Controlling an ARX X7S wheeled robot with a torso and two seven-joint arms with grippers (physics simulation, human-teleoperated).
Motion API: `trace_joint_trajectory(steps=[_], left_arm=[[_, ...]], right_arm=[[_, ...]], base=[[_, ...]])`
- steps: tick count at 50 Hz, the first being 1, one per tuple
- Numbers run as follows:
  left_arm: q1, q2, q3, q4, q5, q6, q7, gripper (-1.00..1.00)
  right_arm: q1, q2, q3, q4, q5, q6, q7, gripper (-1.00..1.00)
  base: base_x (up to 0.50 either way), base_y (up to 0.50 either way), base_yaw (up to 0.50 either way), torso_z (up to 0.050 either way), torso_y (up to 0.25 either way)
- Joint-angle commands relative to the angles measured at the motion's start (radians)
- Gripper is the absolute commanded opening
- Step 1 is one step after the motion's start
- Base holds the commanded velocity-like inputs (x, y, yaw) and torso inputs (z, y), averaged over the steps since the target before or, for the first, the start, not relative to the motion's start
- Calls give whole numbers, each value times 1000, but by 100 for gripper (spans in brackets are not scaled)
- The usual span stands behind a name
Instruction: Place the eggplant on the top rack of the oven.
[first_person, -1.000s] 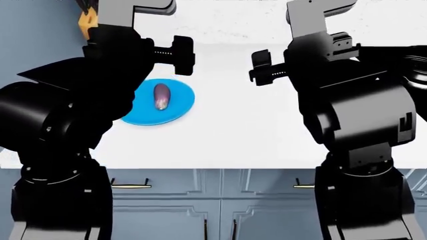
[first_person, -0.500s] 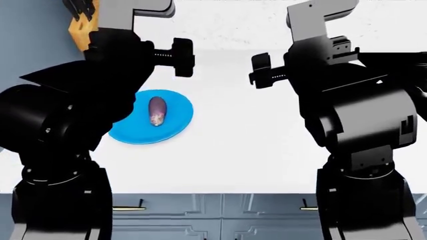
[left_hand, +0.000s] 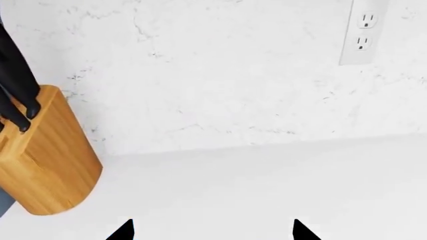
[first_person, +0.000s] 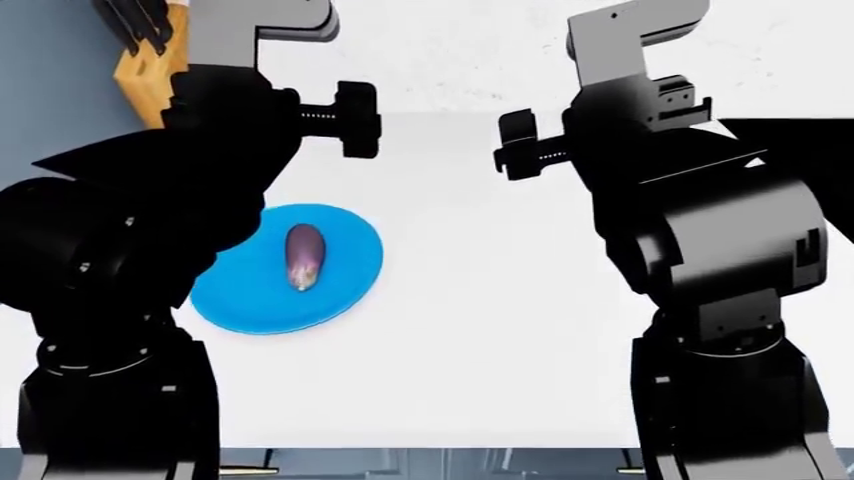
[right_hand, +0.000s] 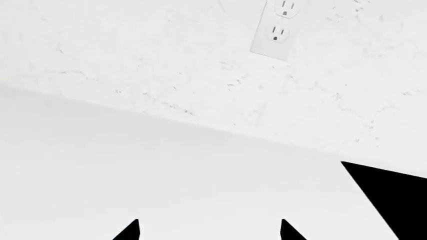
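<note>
At the far left of the head view a wooden knife block (first_person: 144, 62) with black handles stands against the marbled backsplash (left_hand: 220, 70), behind and outboard of the left gripper (first_person: 350, 120). That gripper hangs above the white countertop (first_person: 494, 300), empty; in its wrist view only two black fingertips (left_hand: 122, 231) show, set well apart, so it stands open. Below and slightly inboard of the left arm's bulk lies a blue plate (first_person: 247, 300), and the eggplant (first_person: 304, 256) rests on it lengthwise, its paler mottled end toward the robot (it touches nothing but the plate, and sits nearer the left gripper than the right). Across a gap of bare counter the right gripper (first_person: 514, 145) faces the left one at about the same height, also empty, its two fingertips (right_hand: 130, 230) spread wide in the wrist view. A white double wall outlet (right_hand: 279, 26) sits on the backsplash ahead of it; no writing or brand is legible anywhere. A black shape (right_hand: 393, 200) cuts in at the counter's right edge.
</note>
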Motion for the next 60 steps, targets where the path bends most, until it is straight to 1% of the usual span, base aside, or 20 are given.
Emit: trace_joint_trajectory(steps=[1,15,21,23,24,28,38,60], left_arm=[[12,-8,-8,3,-12,4,-11,100],[23,-7,-15,20,-31,-13,-33,100],[33,-6,-26,-16,-33,-14,-41,100],[40,-9,-13,-37,-29,3,-36,100],[40,-2,-29,-49,-35,-2,-37,100],[42,-7,-7,-76,-30,0,-37,100],[58,-6,-14,-129,-33,13,-45,100],[156,-14,-72,-42,-62,-33,-115,100]], right_arm=[[1,-2,-5,14,8,-8,5,100],[-2,-6,-6,21,15,-4,19,100],[-7,-7,-5,6,22,3,22,100],[-3,-7,-22,-11,27,17,19,100],[-2,-8,-18,-9,27,16,20,100],[1,-5,-13,-8,32,8,20,100],[-2,-4,-3,-22,37,10,31,100],[-11,2,0,-22,54,4,42,100]], base=[[195,0,0,0,0],[85,0,0,0,1],[0,0,0,0,0],[0,0,0,0,0],[0,0,0,0,0],[0,0,0,0,0],[0,0,0,0,0],[0,0,0,0,0]])
